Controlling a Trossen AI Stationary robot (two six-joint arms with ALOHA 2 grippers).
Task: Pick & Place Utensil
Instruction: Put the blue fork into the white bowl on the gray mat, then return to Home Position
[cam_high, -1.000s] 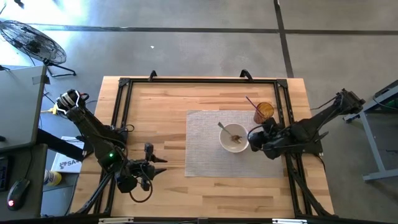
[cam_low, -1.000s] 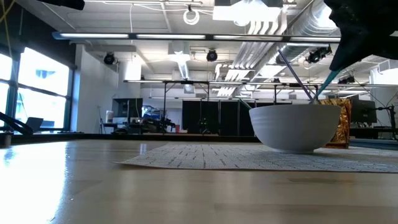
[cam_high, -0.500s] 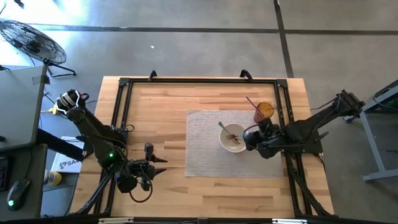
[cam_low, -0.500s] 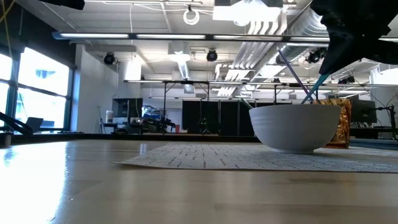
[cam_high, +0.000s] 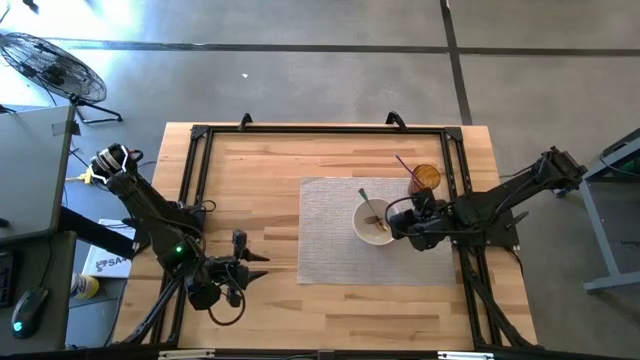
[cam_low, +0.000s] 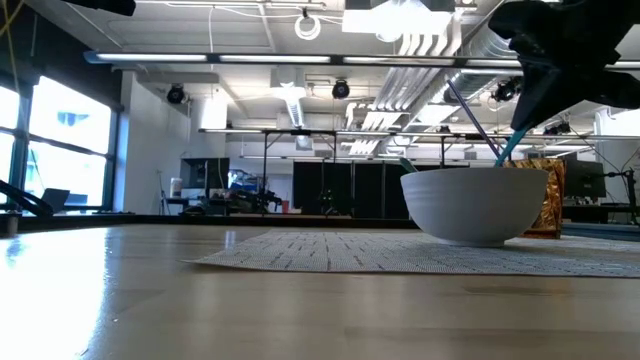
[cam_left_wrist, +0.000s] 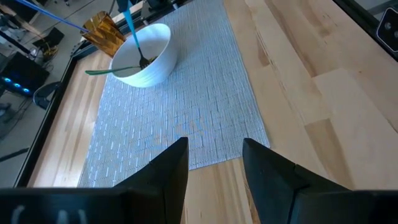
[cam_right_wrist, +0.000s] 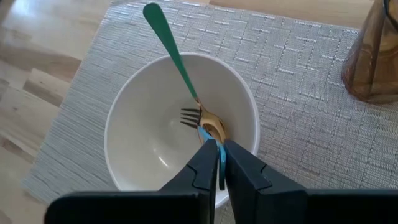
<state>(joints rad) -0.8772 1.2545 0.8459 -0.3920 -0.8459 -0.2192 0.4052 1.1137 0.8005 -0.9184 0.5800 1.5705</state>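
Note:
A white bowl (cam_high: 360, 226) stands on the grey placemat (cam_high: 325, 245) right of the table's middle. A green-handled spoon (cam_right_wrist: 176, 59) lies in it, gold head on the bottom and handle leaning on the far rim. My right gripper (cam_right_wrist: 219, 150) hangs over the bowl's right side (cam_high: 397, 220), shut on a blue-handled fork (cam_left_wrist: 132, 31) whose tines are down in the bowl beside the spoon's head. My left gripper (cam_high: 258, 262) waits open near the table's near-left part, above bare wood (cam_left_wrist: 214, 155). My right gripper pinches the blue handle (cam_right_wrist: 211, 144) between its two fingers, above the tines. The fingers slant down into the bowl from the table's right side. The utensil stands steeply, its handle rising past the rim (cam_low: 507, 150); I cannot tell whether its head touches the bottom.
An amber glass (cam_high: 424, 180) with a thin stick in it stands on the placemat's far right corner, close behind the bowl (cam_right_wrist: 378, 56). A black frame (cam_high: 200, 135) runs round the tabletop. The placemat's left third and the wood to its left are bare.
My right gripper has moved toward the table's left, in over the bowl, and sunk a little, bringing the blue-handled utensil down into the bowl. The green spoon has turned in the bowl, its handle end swinging toward the far edge.

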